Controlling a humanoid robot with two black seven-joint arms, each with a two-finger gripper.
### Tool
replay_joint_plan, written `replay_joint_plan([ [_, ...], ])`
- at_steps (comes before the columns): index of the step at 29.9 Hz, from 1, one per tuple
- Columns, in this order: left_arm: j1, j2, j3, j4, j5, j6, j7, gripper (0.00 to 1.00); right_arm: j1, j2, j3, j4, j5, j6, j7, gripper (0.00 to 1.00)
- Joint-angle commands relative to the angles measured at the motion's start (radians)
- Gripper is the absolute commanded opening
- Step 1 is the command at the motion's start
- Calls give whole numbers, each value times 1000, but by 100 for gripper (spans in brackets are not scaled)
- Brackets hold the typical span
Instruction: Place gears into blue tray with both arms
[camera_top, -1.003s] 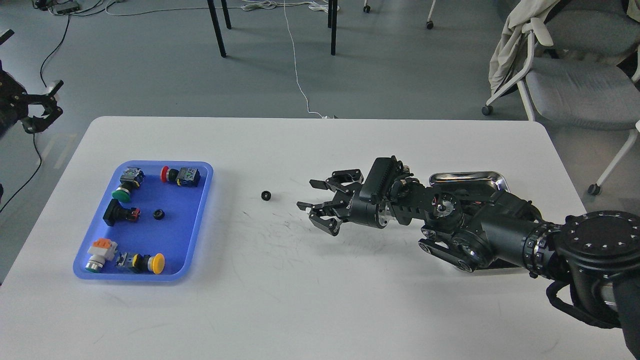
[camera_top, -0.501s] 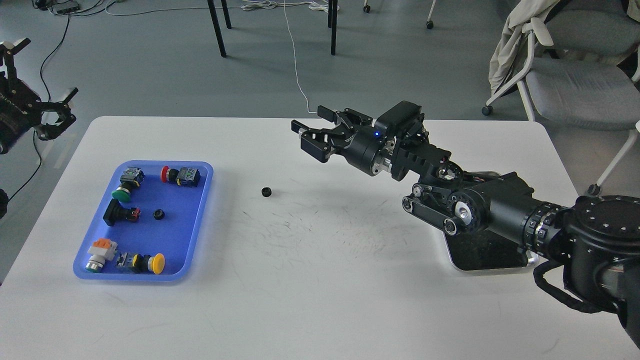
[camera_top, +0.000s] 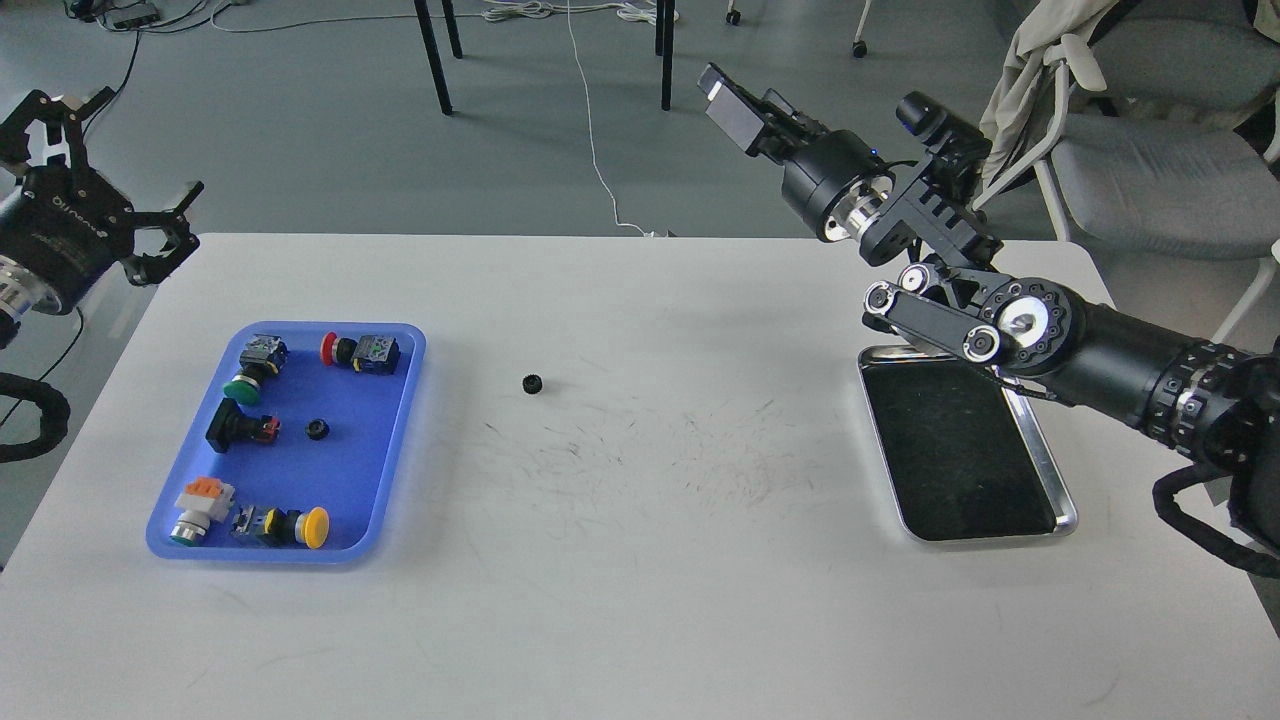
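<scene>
White table (camera_top: 640, 600), head view. Blue tray (camera_top: 385, 450) sits near the left edge, long side running front to back. Inside it: one gear (camera_top: 318, 429) near the middle, ringed by five push-button switches (camera_top: 248, 366) with red, green, yellow and orange parts. A second gear (camera_top: 533, 383) lies on bare tabletop just right of the tray, apart from it. Steel tray (camera_top: 1068, 505) with dark inside near the right edge. Left gripper (camera_top: 105, 165) hangs off the far-left corner, over the floor, fingers spread, nothing held. Right gripper (camera_top: 728, 103) is raised beyond the far edge, seen side-on; cannot tell whether its fingers are apart or together.
</scene>
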Motion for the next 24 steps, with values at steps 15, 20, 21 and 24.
replay_joint_plan([
  [15, 3, -24, 36, -47, 31, -12, 11, 99, -36, -376, 2, 239, 348, 35, -62, 97],
  [20, 5, -42, 66, -67, 69, -10, 4, 99, -99, -462, 2, 305, 351, 79, -84, 97],
  [21, 5, -47, 67, -76, 74, -4, 4, 99, -109, -474, 2, 312, 351, 85, -84, 97],
  [24, 5, -78, 68, -84, 95, 5, 4, 99, -133, -510, 7, 342, 352, 113, -79, 97],
])
